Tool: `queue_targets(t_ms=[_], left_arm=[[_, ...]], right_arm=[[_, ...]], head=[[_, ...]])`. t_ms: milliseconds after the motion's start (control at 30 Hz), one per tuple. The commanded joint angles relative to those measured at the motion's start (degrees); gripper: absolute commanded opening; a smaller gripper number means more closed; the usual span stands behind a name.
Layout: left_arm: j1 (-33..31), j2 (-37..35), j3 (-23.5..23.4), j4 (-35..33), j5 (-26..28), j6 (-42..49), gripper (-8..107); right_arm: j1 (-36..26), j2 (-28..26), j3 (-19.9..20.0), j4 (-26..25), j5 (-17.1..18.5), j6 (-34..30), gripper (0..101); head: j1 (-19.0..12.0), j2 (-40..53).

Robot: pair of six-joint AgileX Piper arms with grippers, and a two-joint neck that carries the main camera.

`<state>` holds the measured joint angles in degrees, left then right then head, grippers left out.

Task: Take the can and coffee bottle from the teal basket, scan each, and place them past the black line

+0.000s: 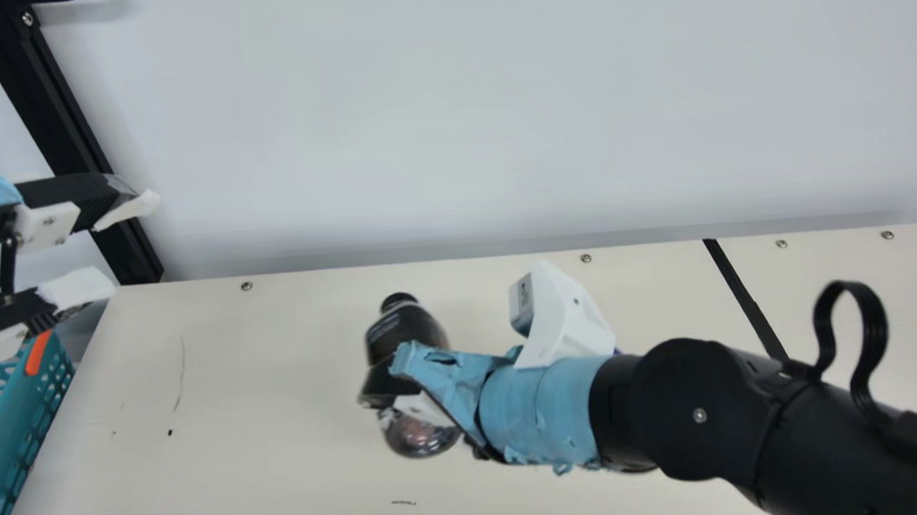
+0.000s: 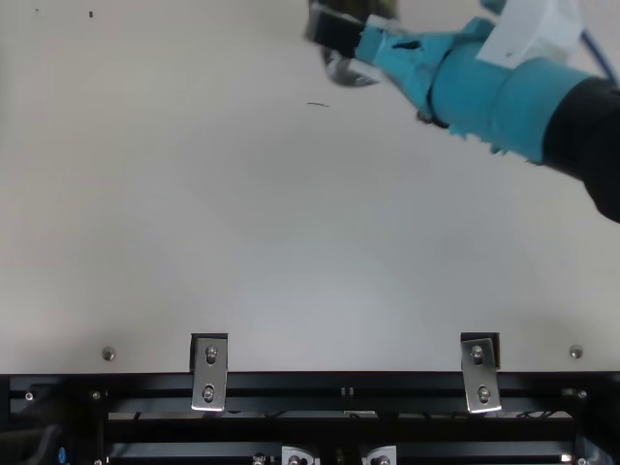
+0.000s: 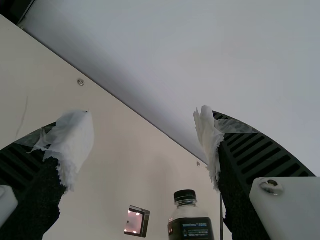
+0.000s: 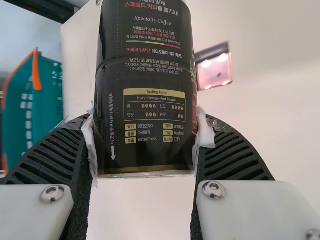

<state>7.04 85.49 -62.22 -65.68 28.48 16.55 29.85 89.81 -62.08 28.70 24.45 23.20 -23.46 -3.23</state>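
Right gripper (image 4: 146,126) clamps coffee bottle (image 1: 405,328); left gripper (image 1: 131,244) wide. I should turn label (image 4: 150,75) slowly before scanner (image 4: 214,69).

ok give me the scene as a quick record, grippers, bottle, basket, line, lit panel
right gripper: shut on the coffee bottle
left gripper: open, nothing between its fingers
coffee bottle: black cap, dark label, held short of the black line
teal basket: at the main view's left edge, partly in frame
black line: across the right part of the table
lit panel: small, square, pink-lit, probably the scanner
bottle scanned: cannot tell
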Motion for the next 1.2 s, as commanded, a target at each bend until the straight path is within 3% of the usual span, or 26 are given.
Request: queue_targets(t_ms=[0, 100, 200, 267, 533, 967, 1167], left_arm=[[0.0, 0.0, 0.0, 0.0, 0.0, 0.0, 90], [0.0, 0.0, 0.0, 0.0, 0.0, 0.0, 90], [0.0, 0.0, 0.0, 0.0, 0.0, 0.0, 90], [0.0, 0.0, 0.0, 0.0, 0.0, 0.0, 90], [0.0, 0.0, 0.0, 0.0, 0.0, 0.0, 90], [0.0, 0.0, 0.0, 0.0, 0.0, 0.0, 90], [0.0, 0.0, 0.0, 0.0, 0.0, 0.0, 90]], right_arm=[[0.0, 0.0, 0.0, 0.0, 0.0, 0.0, 0], [0.2, -0.5, -2.7, -11.7, 3.5, 8.5, 0], [0.2, -0.5, -2.8, -22.5, 5.3, 14.1, 0], [-0.1, -0.4, -2.9, -24.6, 5.2, 14.6, 0], [0.5, 0.9, -3.8, -24.4, 5.3, 13.1, 0], [-1.8, 5.4, -7.6, -16.6, 5.9, 1.2, 0], [-1.7, 5.5, -7.6, -16.8, 5.9, 1.2, 0]], head=[[-1.5, -0.1], [-1.5, -0.1], [-1.5, -0.1], [-1.5, -0.1], [-1.5, -0.1], [-1.5, -0.1], [-1.5, -0.1]])
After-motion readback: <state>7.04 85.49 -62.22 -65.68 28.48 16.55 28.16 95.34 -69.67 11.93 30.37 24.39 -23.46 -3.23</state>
